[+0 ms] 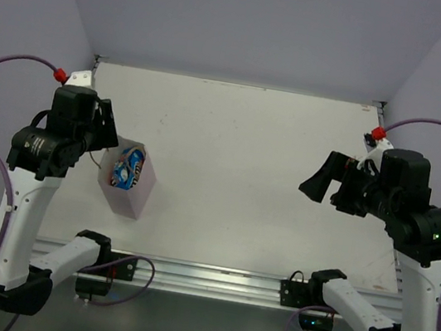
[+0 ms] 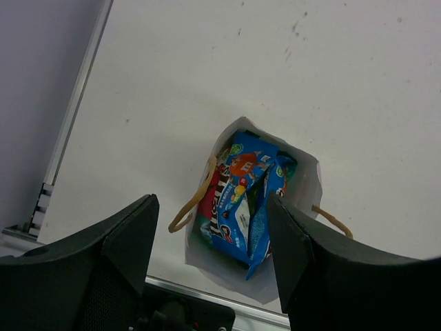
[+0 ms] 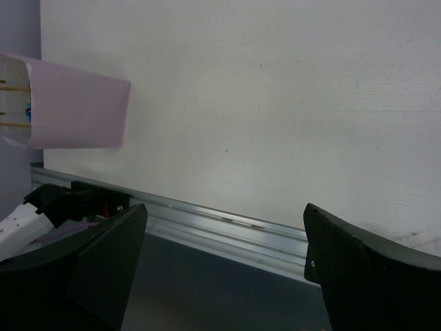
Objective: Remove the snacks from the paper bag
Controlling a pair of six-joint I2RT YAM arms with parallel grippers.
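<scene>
The pale lilac paper bag (image 1: 133, 196) stands upright at the left of the table, its mouth open. Blue snack packets (image 1: 130, 167) stick up inside it. In the left wrist view the bag (image 2: 303, 181) is seen from above, with blue and red packets (image 2: 242, 196) and brown cord handles (image 2: 195, 201). My left gripper (image 2: 212, 241) is open and empty, held above the bag. My right gripper (image 3: 224, 265) is open and empty, raised over the right of the table, far from the bag (image 3: 76, 114).
A metal rail (image 1: 211, 277) runs along the table's near edge. Lilac walls close in the table at the back and sides. The white table top (image 1: 238, 160) lies between the two arms.
</scene>
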